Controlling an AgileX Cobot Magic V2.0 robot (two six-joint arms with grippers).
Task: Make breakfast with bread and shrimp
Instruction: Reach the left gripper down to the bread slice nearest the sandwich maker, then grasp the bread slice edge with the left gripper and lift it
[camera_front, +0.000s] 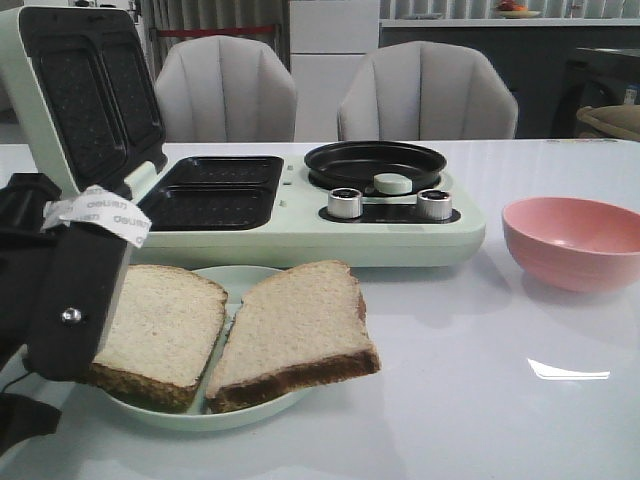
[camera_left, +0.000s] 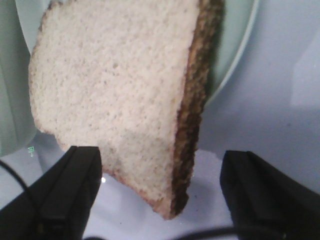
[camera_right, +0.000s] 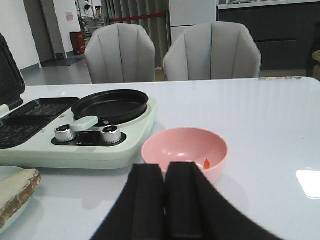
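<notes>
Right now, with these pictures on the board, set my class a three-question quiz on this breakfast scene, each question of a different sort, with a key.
1. True or false: the right claw is shut and holds nothing.
2. How many bread slices lie on the plate? A) one B) two C) three
3. Fill in: the sandwich maker's lid stands ____.
Key: 1 true; 2 B; 3 open.
</notes>
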